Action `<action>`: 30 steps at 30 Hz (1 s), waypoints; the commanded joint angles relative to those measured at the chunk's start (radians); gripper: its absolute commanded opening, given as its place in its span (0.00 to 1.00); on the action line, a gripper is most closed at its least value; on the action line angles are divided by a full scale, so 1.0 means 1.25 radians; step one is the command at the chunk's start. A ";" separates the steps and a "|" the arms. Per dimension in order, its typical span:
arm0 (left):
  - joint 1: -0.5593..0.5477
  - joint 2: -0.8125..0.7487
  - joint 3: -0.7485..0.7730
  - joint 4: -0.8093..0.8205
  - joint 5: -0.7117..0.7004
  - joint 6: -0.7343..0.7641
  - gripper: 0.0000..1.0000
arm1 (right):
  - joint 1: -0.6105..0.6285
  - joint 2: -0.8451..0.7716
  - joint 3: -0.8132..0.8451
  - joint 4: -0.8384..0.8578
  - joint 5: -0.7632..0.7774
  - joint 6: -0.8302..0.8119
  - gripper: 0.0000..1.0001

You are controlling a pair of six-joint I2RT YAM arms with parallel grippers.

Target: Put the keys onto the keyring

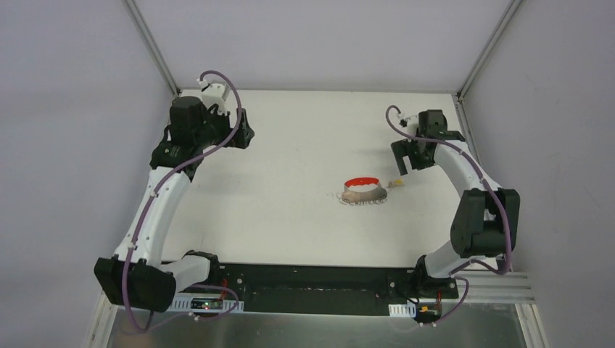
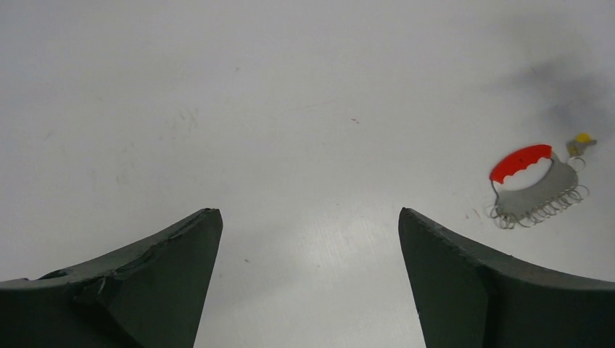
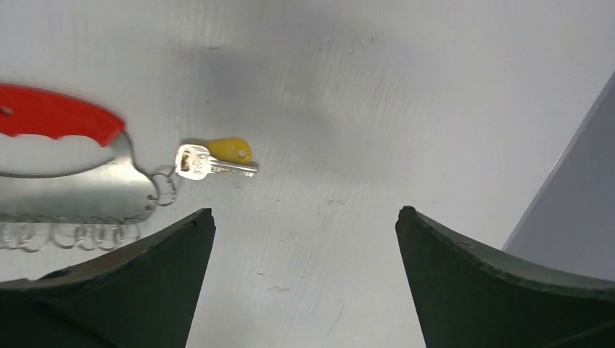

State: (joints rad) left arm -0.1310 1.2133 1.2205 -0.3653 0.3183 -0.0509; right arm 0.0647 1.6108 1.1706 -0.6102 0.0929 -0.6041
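1. Plainly, a flat grey metal plate [image 1: 361, 193] with a curved red scalloped grip [image 1: 360, 181] along its far edge lies on the white table [image 1: 290, 217], right of the middle.
2. A row of small wire rings [image 3: 80, 233] lines the plate's edge opposite the red grip.
3. A small silver key [image 3: 210, 165] with a yellow teardrop tag [image 3: 230, 150] lies on the table just beside the plate's right corner. Its head touches a wire ring at that corner. Whether the ring passes through the key cannot be told.
4. The right gripper [image 3: 304, 212] hovers over the table near the key. Its fingers are spread wide with only bare table between them. The key lies beyond the fingertips, untouched.
5. The left gripper [image 2: 308, 214] is at the far left of the table, well apart from the plate. It too is released, its fingers wide apart and holding nothing. The plate and key show small at the right side of its wrist view.
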 commanded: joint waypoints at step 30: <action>0.005 -0.411 -0.364 0.143 -0.180 0.048 0.99 | -0.006 -0.610 -0.310 0.458 -0.271 0.434 1.00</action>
State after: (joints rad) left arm -0.1299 0.7273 0.7643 -0.2264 0.0940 0.0223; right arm 0.0620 0.8906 0.7990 -0.1032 -0.2256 -0.0784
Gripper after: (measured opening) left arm 0.991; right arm 0.994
